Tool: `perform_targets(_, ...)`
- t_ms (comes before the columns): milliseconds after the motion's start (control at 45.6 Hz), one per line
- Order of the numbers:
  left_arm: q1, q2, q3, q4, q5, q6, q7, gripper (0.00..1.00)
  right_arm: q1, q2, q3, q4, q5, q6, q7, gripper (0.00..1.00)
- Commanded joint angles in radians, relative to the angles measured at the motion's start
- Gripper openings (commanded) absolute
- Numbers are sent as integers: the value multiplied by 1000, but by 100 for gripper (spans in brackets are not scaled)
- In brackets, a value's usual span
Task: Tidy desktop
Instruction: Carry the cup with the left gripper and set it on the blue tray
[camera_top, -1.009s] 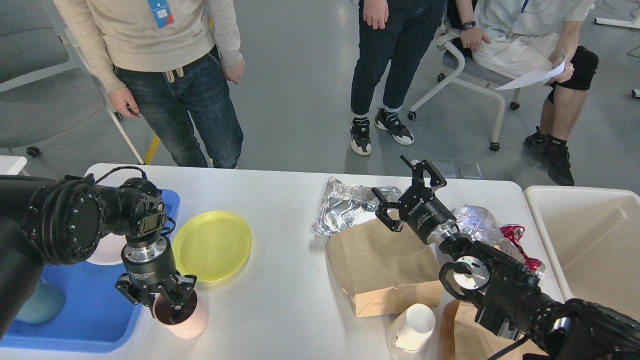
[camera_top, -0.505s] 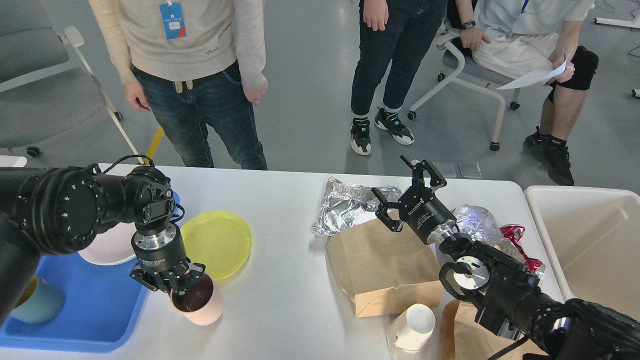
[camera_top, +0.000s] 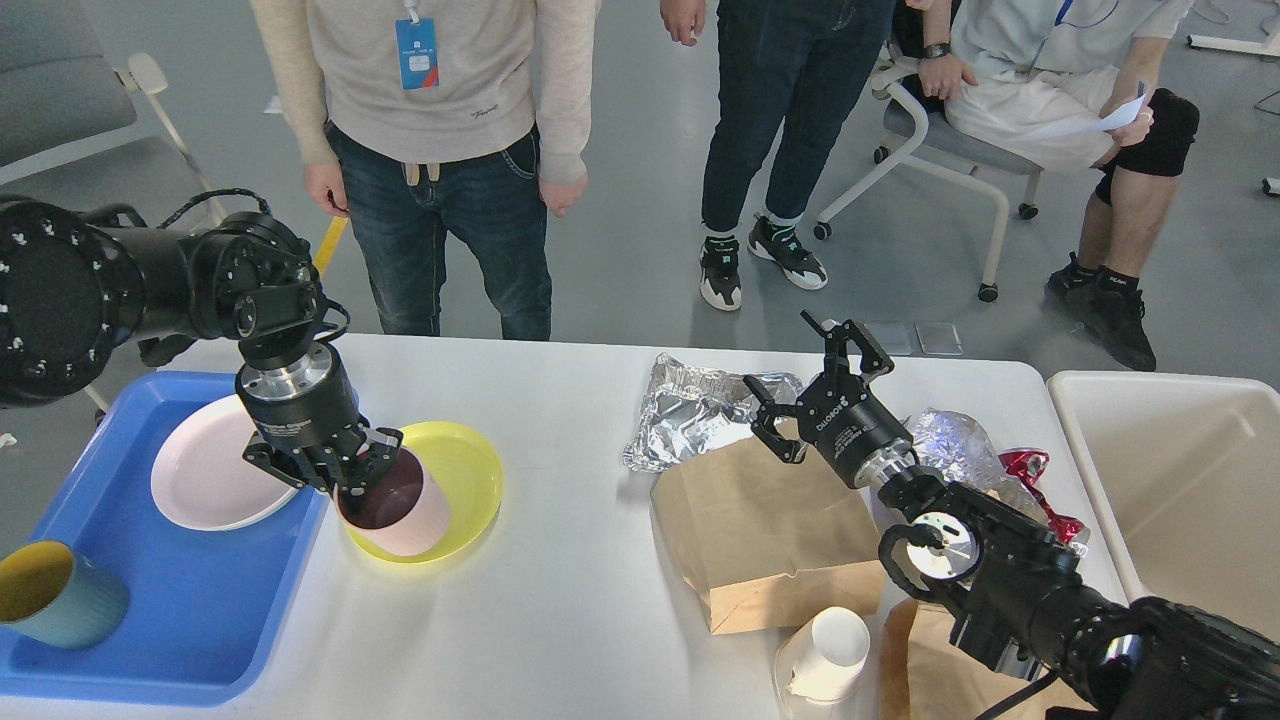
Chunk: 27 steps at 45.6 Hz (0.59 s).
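Note:
The white desktop (camera_top: 560, 620) fills the lower view. My left gripper (camera_top: 345, 478) is shut on the rim of a pink cup (camera_top: 400, 505) and holds it over the yellow plate (camera_top: 470, 480), beside the blue tray (camera_top: 160, 620). My right gripper (camera_top: 820, 385) is open and empty, above the far edge of a brown paper bag (camera_top: 770, 540) and near crumpled foil (camera_top: 690, 410).
The blue tray holds a white plate (camera_top: 205, 480) and a teal cup (camera_top: 60, 595). A white paper cup (camera_top: 825, 655), more foil (camera_top: 955, 445), a red wrapper (camera_top: 1035, 470) and a second bag (camera_top: 935, 665) lie at right. A beige bin (camera_top: 1180, 480) stands far right. People stand behind.
My left gripper has lifted the pink cup from the front of the desktop and carried it back and right, over the yellow plate. The right arm has not moved.

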Motion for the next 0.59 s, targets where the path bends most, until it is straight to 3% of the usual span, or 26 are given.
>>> perform_targets(0,35,98,22,13,10,0,3,0,0,0,0,0,0,1,-1,100)
perform_targets(263,114,251,60,61,20,0,6,0,0,0,-2,0,0,-1,-1,100)
perform_targets(570,264,294,77,216,18,0,-2,0,0,0,0,0,0,-1,-1,100)
